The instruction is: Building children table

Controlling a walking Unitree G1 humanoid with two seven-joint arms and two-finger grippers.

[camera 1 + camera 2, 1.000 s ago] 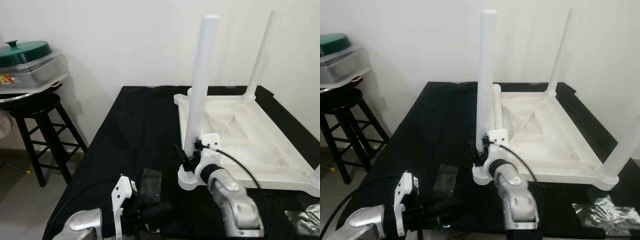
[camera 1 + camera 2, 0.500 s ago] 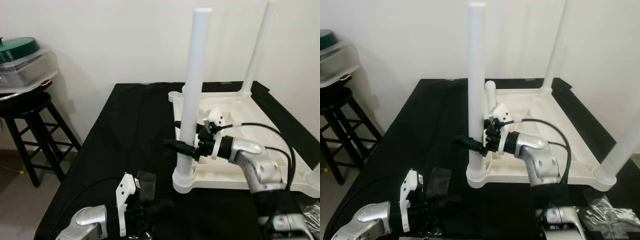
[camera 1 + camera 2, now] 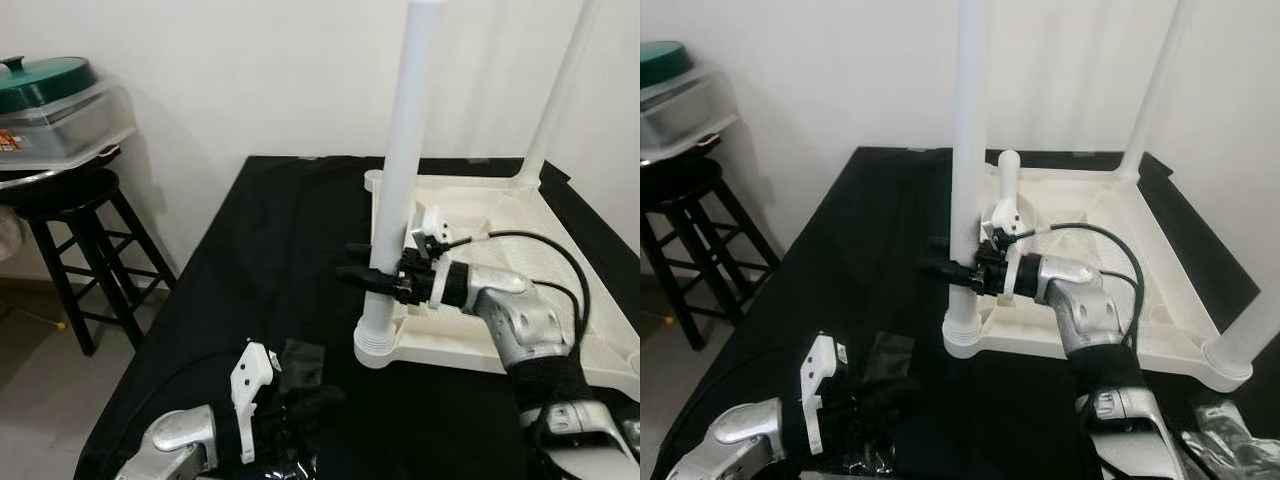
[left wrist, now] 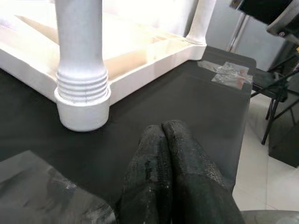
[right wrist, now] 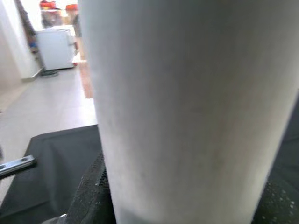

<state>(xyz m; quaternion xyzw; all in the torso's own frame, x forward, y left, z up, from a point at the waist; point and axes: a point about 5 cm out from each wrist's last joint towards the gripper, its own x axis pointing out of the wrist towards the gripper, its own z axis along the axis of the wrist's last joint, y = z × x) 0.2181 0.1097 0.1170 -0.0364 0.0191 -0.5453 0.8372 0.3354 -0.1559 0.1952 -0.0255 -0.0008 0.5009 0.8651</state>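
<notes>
Left eye view, leg and right gripper: the right gripper point(image 3: 365, 277) reaches in level from the robot's right and its black fingers close around the near-left table leg point(image 3: 400, 180), low on the shaft, just above the threaded collar.
Left eye view, leg axis: upright, its foot seated in the near-left corner socket of the upturned white tabletop point(image 3: 520, 240), which lies on the black cloth point(image 3: 260, 260); the fingers cross it at a right angle.
Left eye view, nearer arm: the right one, already on the leg; the left gripper point(image 3: 300, 405) hovers low over the cloth, toward the robot and slightly to the left of the socket, apart from it.
Right eye view, other legs: a far-right leg point(image 3: 1155, 90) and a near-right leg point(image 3: 1255, 330) stand in their corners; a loose leg lies in the tabletop along its left side.
Left wrist view, left gripper: fingers pressed together on nothing, pointing at the collar of the near leg, with bare cloth between; a clear plastic bag point(image 4: 227, 72) lies beyond on the cloth.
Right wrist view, grasp: the white shaft sits right against the camera between the dark fingers point(image 5: 91, 186).
Judged step: seating or twisting this leg into its socket, so the turn runs about the leg's upright axis.
</notes>
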